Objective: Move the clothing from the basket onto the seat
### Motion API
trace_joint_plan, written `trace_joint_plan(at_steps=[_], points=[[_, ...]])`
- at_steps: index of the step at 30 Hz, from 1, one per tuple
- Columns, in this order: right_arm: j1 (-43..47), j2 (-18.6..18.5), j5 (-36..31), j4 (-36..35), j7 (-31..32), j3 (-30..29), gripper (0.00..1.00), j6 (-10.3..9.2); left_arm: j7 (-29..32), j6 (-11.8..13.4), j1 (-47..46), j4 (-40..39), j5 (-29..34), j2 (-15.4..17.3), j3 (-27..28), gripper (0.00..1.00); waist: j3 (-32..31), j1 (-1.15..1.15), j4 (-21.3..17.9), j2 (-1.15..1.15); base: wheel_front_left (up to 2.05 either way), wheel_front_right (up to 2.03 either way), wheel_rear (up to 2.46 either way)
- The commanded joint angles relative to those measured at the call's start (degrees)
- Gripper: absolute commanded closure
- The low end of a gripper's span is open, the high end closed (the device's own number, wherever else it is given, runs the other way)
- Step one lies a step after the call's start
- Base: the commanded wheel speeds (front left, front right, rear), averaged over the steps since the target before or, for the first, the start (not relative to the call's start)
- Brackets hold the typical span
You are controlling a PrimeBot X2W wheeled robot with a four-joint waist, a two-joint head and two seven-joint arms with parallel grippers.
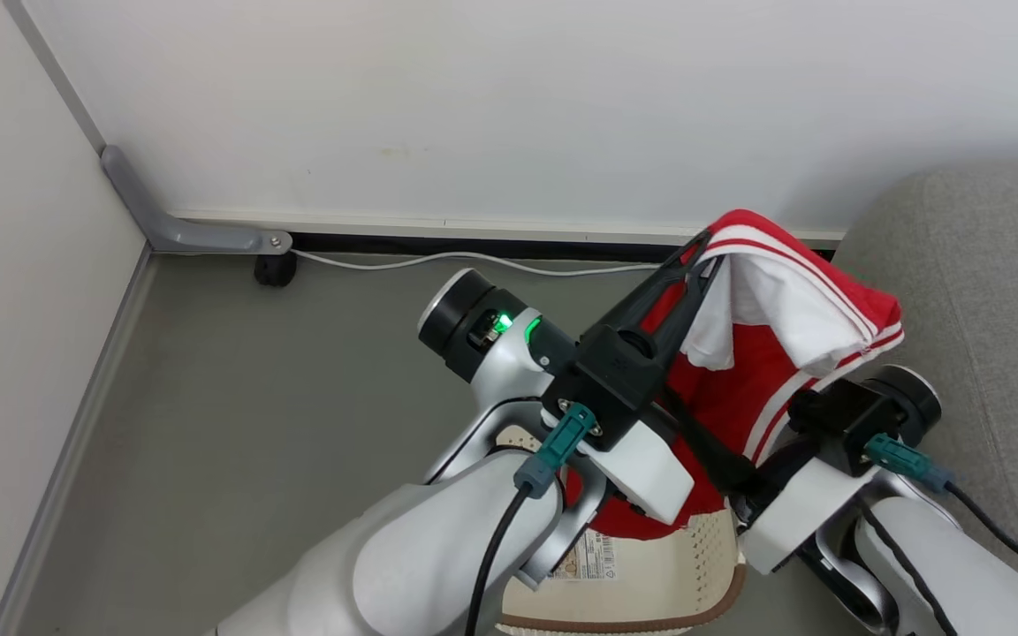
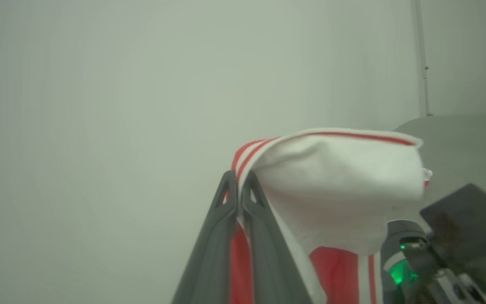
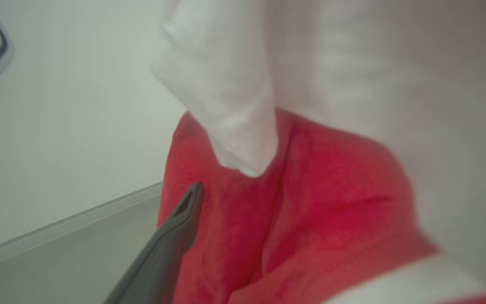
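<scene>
Step in hand looks like the carry. Left gripper (image 1: 705,240) has its fingers (image 2: 226,236) clamped together on a fold of the clothing (image 1: 739,389), a red jersey with white trim, which is held up high and hangs down over the basket (image 1: 650,574). Can't tell whether the lower hem clears the rim; the arms hide it. Right gripper (image 3: 243,185) is pushed in against the hanging red cloth with its fingers (image 3: 171,240) apart. One shows, the other is under fabric, and I see no pinch there. The seat (image 1: 960,265) is just to the right. Next move as I read it: close the right fingers on the cloth as the left ones part, swing right over the cushion, lower, then part the right fingers.
</scene>
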Motion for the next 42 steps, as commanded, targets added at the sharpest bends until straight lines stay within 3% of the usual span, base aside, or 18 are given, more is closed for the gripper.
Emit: trace_joint_plan(at_steps=[1,6,7,9,10,19,20,21,22,23,24,33,42], points=[[-1.8,0.6,-0.7,0.7,-0.2,0.9,0.00,0.16,-0.7,-0.3,-3.4,-0.9,-0.3,-0.1,1.2,1.00,0.0,0.00,0.7,0.00,0.00,0.00,0.00],[-3.6,3.4,-1.9,6.0,-0.2,2.4,0.00,0.16,-1.4,-0.7,-3.8,-0.4,-1.7,-0.5,-0.9,1.00,-0.2,0.00,2.1,0.00,0.00,0.00,0.00],[-4.0,4.0,-2.0,6.9,-0.2,2.8,0.12,0.16,-1.5,-0.7,-3.9,-0.2,-2.0,-0.6,-1.3,1.00,-0.3,0.00,2.3,0.00,0.00,0.00,0.00],[-4.5,5.0,-2.0,8.3,-0.2,3.1,0.97,0.16,-1.8,-0.7,-4.0,0.2,-2.7,-0.6,-1.9,1.00,-0.3,0.00,2.6,0.00,0.00,0.00,0.00],[-4.7,5.3,-1.7,8.9,-0.2,3.4,1.00,0.16,-2.0,-0.6,-4.0,0.5,-3.0,-0.6,-2.2,1.00,-0.3,0.00,2.7,0.00,0.00,0.00,0.00],[-3.8,4.5,1.4,7.1,-0.2,2.2,1.00,0.16,-3.7,0.4,-3.2,3.3,-4.9,-0.7,-2.6,1.00,-0.1,0.00,1.3,0.00,0.00,0.00,0.00],[-3.4,4.1,1.9,6.7,-0.2,1.8,1.00,0.16,-3.8,0.3,-2.9,3.8,-5.1,-0.7,-2.6,0.89,0.0,0.00,1.0,0.00,0.00,0.00,0.00],[-3.0,3.7,2.4,6.1,-0.2,1.2,1.00,0.16,-3.9,0.2,-2.6,4.3,-5.4,-0.7,-2.6,0.72,0.0,0.00,0.6,0.00,0.00,0.00,0.00],[-3.0,3.7,2.4,6.1,-0.2,1.2,1.00,0.16,-3.9,0.2,-2.6,4.3,-5.4,-0.7,-2.6,0.72,0.0,0.00,0.6,0.00,0.00,0.00,0.00],[-2.6,3.3,2.8,5.5,-0.2,0.7,1.00,0.16,-4.0,0.1,-2.3,4.7,-5.7,-0.7,-2.5,0.21,0.1,0.00,0.2,0.00,0.00,0.00,0.00],[-2.1,2.8,3.4,4.9,-0.2,0.0,1.00,0.16,-4.1,-0.2,-1.9,5.2,-6.1,-0.7,-2.6,0.00,0.2,0.00,-0.3,0.00,0.00,0.00,0.00],[2.2,-4.0,7.0,-1.1,-0.2,-9.6,1.00,0.16,-4.9,-5.7,0.7,10.2,-10.2,-0.7,-3.2,0.00,1.2,0.00,-6.2,0.00,0.00,0.00,0.00],[3.8,-6.8,8.1,-4.0,-0.2,-17.5,1.00,0.16,-5.5,-12.4,1.8,15.6,-12.5,-0.7,-4.0,0.00,1.7,0.00,-14.5,0.00,0.00,0.00,0.00]])
